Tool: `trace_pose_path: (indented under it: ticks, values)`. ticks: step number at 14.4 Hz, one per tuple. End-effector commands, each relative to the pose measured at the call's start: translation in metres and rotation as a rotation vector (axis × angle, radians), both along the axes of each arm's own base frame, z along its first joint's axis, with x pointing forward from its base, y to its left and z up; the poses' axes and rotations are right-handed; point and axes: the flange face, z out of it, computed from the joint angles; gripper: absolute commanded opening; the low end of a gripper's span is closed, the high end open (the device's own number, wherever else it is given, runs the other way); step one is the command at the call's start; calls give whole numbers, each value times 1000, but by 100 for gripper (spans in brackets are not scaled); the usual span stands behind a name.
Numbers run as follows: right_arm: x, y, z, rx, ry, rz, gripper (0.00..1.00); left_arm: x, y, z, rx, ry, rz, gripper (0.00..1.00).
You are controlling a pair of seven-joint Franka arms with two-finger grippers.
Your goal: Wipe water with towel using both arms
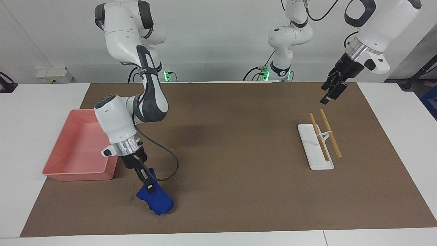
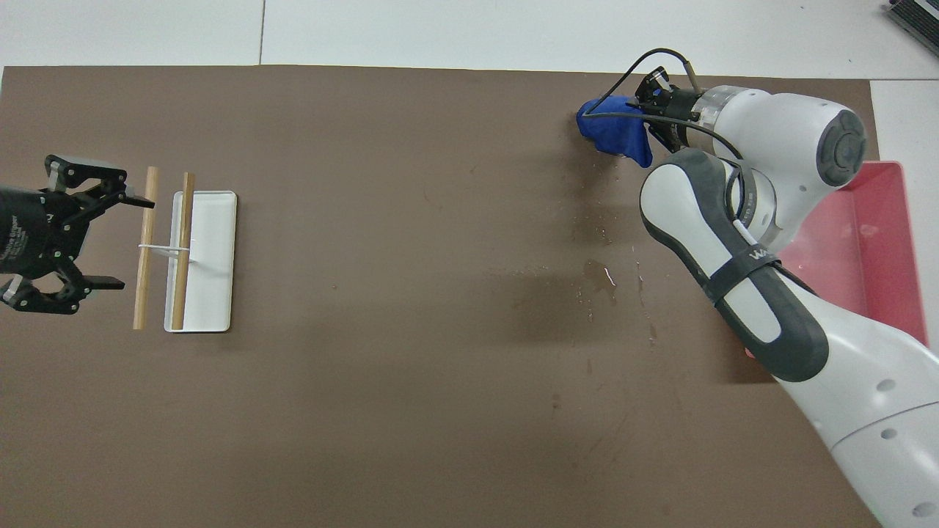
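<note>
- The towel (image 1: pixel 155 200) is clamped between the fingers of the right gripper (image 1: pixel 147 182), low in the lower left of the facing view; its lower bunch appears to be pressed onto the brown mat (image 1: pixel 239 191).
- In the overhead view the towel (image 2: pixel 612 132) is seen at the upper right, just beside the right gripper (image 2: pixel 649 117), while the pink tray (image 2: pixel 891 242) is partly hidden by the arm at the right edge.
- The water (image 2: pixel 601 275) is seen as a small glinting puddle with scattered droplets, right of centre in the overhead view, lower in the frame than the towel and apart from it.
- The step in hand is judged to be a wiping stroke; to do it well, the cloth should be kept pressed flat and drawn down the frame through the droplets to the puddle, slowly, so that water is soaked up and not pushed aside.
- Light downward pressure is advised, so that the mat is not rucked and the grip is not lost.
- The left gripper (image 1: pixel 333 90) is held raised at the upper right of the facing view, over the mat near the white rack (image 1: pixel 315 147) with two wooden sticks (image 1: pixel 329 133); its fingers are spread wide and hold nothing, and this arm is moving.
</note>
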Motion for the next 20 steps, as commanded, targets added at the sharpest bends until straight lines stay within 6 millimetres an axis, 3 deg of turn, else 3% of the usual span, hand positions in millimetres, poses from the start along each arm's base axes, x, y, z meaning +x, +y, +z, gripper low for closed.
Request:
trace_pose_path:
  ticks: [1,3,7,10,11,15,17,20]
  values:
    - [-2,7,-22,-35,-3,40,0,-13,10,4,142,4,-199,100]
    - [-24,9,-48,-47,66,55,0,-17,20,3,194,30,-272,100]
    - [-62,23,-73,-52,185,101,0,-30,46,2,229,63,-600,100]
    - [-94,39,-85,-46,309,163,0,-25,45,4,246,13,-622,100]
    - [-106,37,-89,-48,341,172,0,-17,45,5,263,-35,-616,100]
    - [-159,26,-110,-92,415,274,0,-20,45,1,256,-27,-657,100]
    - [-178,25,-114,-91,464,310,0,-14,41,3,273,-85,-802,100]
    - [-206,23,-116,-88,536,392,0,-13,64,2,280,-91,-901,100]
